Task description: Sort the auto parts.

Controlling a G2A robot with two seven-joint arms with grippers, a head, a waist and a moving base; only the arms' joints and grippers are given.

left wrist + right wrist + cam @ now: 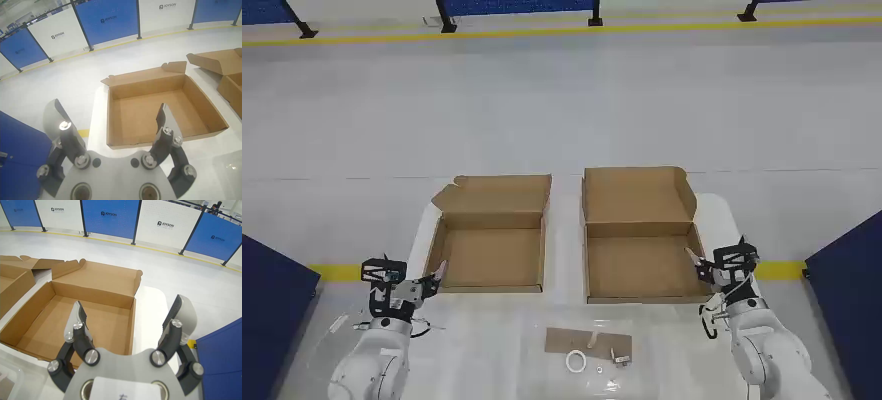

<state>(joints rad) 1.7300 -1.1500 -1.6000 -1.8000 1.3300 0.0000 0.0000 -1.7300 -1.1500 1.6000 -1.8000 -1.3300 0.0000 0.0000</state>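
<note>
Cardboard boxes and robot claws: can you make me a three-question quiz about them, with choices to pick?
1. How many open brown cardboard boxes are there?
A one
B two
C four

2. Where is the small white ring?
A inside a box
B held in a claw
C outside the boxes, nearer the robot

3. What is the left claw doing?
A open, holding nothing
B shut on the ring
C shut on a box flap

Answers:
1. B, two boxes sit side by side.
2. C, both boxes are empty and the ring lies in front of them.
3. A, its jaws stand wide apart with nothing between.
</note>
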